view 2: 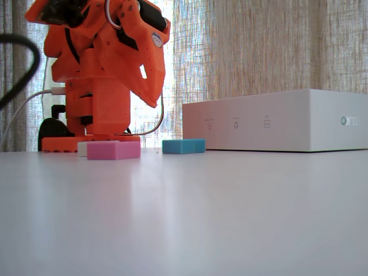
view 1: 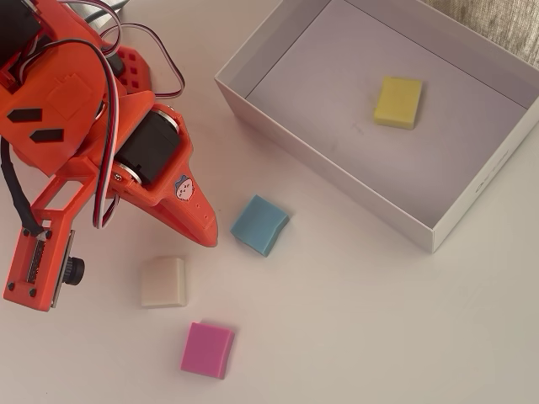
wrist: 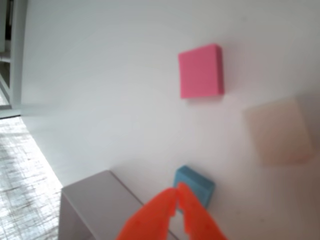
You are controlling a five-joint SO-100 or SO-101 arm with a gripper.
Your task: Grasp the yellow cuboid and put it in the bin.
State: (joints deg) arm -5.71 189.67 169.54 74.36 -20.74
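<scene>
Status: the yellow cuboid (view 1: 398, 102) already lies flat on the floor of the bin (view 1: 328, 160), near its middle in the overhead view; placement looks done to you. End effector (wrist: 177, 192) shows its fingers drawn together at the tips, holding nothing, raised above the surface (view 1: 354, 320) near the blue block (view 1: 260, 224); cream block (view 1: 163, 281) and pink block (view 1: 207, 349) sit apart, untouched. Next move, as you would judge it: retract the arm to rest; no further grasp needed.
</scene>
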